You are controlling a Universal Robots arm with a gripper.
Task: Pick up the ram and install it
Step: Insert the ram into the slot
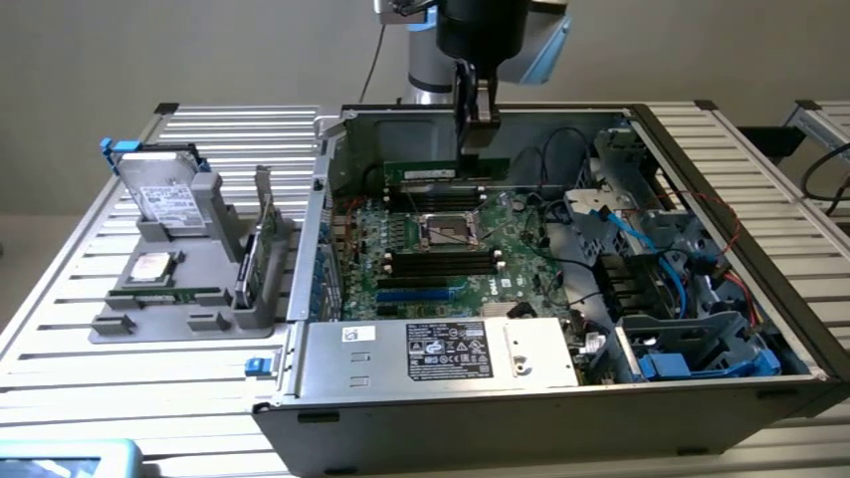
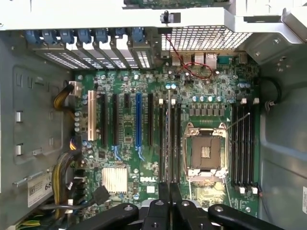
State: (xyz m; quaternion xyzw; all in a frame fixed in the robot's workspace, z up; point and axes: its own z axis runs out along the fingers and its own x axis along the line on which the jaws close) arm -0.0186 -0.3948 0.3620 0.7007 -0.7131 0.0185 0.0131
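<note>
Hovering inside the case [image 1: 531,423], the gripper [image 1: 476,149] pinches the ram [image 1: 422,173] between narrow fingers, level above the motherboard [image 1: 445,289].

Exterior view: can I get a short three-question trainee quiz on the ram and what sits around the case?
1. True or false: the gripper is shut on the ram, which hangs above the motherboard inside the open case.
2. Where does the hard drive stand? A) in the grey holder outside the case, on the exterior view's left; B) on the CPU socket; C) in the gripper.
3. Fill in: the ram is not yet seated in a memory ____.

Key: 1 true; 2 A; 3 slot.
</note>
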